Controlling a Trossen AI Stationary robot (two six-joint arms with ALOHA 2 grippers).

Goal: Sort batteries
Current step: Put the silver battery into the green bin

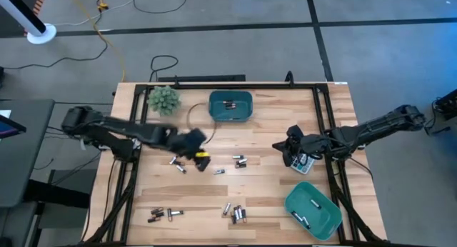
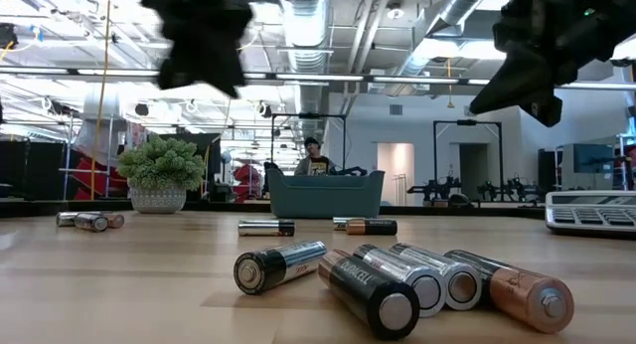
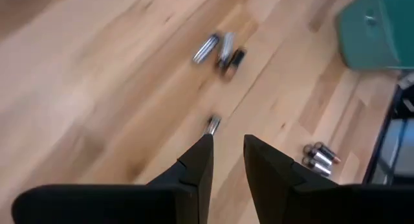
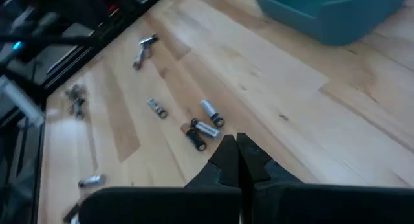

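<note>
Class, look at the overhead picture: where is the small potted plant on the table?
In the high view the potted plant stands near the table's far left corner, just left of the far teal bin and beyond the left gripper.

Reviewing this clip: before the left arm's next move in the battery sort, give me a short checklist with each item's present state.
1. Left gripper free to grasp: ok. Its dark fingers stand apart with nothing between them.
2. Target in reach: ok. A small silvery cylindrical battery lies on the light wooden table just past the fingertips.
3. Gripper lined up on it: not ok. The battery sits off one fingertip, not in the gap.
4. Teal rectangular plastic bin at the far edge ready: ok, upright with cells inside.
5. Right gripper out of the way: ok. Shut, empty, over the grey-white calculator.
6. Loose batteries remaining: ok, several clusters still to sort.
</note>
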